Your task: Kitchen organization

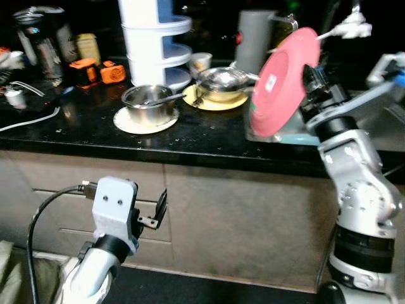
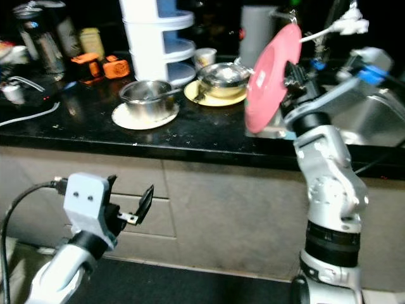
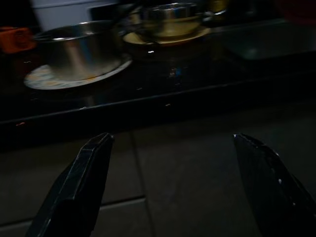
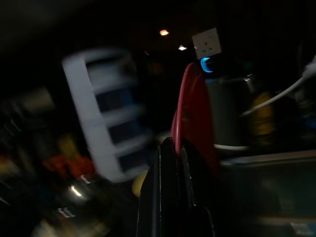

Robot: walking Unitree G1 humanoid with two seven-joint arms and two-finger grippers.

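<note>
My right gripper is shut on the rim of a pink plate, holding it tilted nearly on edge above the right end of the black counter. In the right wrist view the red plate stands edge-on between the two black fingers. My left gripper hangs open and empty in front of the counter, slightly above the height of its top. On the counter sit a steel pot on a white plate and a steel bowl on a yellow plate.
A white-and-blue tiered container stands at the back of the counter, with orange items, jars and a white cable at the left. A grey cylinder stands behind the plate. A sink lies at the right.
</note>
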